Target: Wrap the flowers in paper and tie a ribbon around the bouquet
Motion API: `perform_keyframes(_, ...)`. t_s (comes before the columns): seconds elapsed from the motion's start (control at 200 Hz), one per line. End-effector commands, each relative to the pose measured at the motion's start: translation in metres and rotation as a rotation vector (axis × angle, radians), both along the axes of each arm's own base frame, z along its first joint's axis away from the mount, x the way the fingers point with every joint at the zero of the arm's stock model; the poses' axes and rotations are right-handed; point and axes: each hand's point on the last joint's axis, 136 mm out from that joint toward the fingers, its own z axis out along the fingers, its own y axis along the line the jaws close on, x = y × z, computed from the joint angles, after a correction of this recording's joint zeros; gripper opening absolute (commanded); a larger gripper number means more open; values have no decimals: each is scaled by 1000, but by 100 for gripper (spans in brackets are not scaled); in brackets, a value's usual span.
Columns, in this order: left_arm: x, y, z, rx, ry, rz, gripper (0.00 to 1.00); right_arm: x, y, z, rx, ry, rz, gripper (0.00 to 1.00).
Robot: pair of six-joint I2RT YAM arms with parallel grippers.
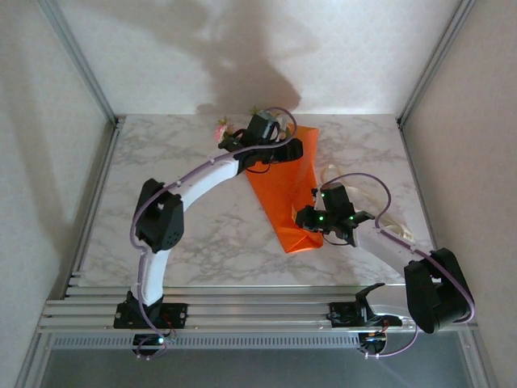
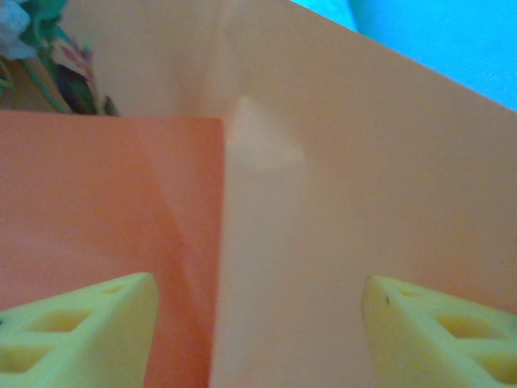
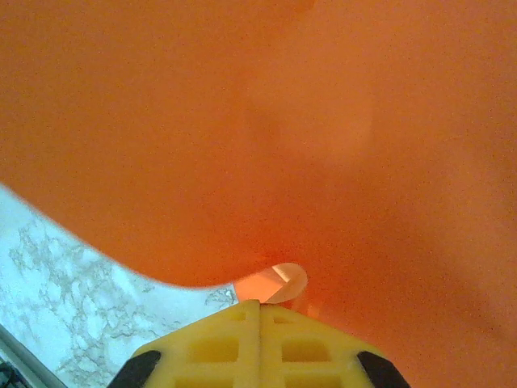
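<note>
Aluminium rails (image 1: 242, 311) are logged closest to the overhead camera, with both arm bases bolted onto them. A marbled table (image 1: 202, 242) is seen beyond them, closed in by pale walls.

Paper (image 1: 283, 190): bright orange, laid folded as a long wedge. It is widest at the far edge near centre and narrows toward the near right.

Left arm (image 1: 202, 182): stretched to the far edge. Left end effector (image 2: 258, 331) is held over the wide end of the paper. Its yellow fingers (image 2: 81, 331) are set well apart and nothing is gripped. A fold edge is seen running up between them.

Right arm (image 1: 396, 250): bent in from the near right. Right end effector (image 3: 258, 315) is placed at the near right edge of the paper, fingers pressed together. The orange sheet and a small paper curl are seen just past the tips. Whether paper is pinched cannot be told.

Flowers (image 1: 222, 129): a pink bloom and green leaves are seen at the far left corner of the paper, just beside the left end effector.

Ribbon (image 1: 396, 229): a cream-white strip is noted on the table, beside the right arm and apart from the paper.
</note>
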Motion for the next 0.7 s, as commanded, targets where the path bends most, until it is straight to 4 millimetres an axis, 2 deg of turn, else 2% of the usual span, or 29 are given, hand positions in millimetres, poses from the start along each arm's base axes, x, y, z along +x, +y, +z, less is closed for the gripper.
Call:
perform_keyframes(0.0, 9, 12, 16, 84, -72, 3, 68, 5, 4, 7, -5, -29, 8, 0)
perform_keyframes(0.105, 8, 19, 50, 37, -141, 26, 74, 6, 4, 7, -8, -29, 5, 0)
perform_keyframes(0.3, 9, 34, 84, -72, -134, 58, 76, 9, 4, 3, -9, -23, -6, 0)
perform_keyframes(0.405, 11, 45, 113, -185, -141, 64, 76, 11, 6, 2, -9, -22, -1, 0)
perform_keyframes(0.501, 8, 45, 130, -226, -142, 34, 81, 12, 7, 2, -9, -21, 3, 0)
perform_keyframes(0.571, 7, 37, 118, -206, -101, -15, 82, 13, 8, 2, -8, -21, 3, 0)
perform_keyframes(0.696, 14, 37, 61, -42, 9, -36, 80, 12, 9, 1, -8, -17, 11, 0)
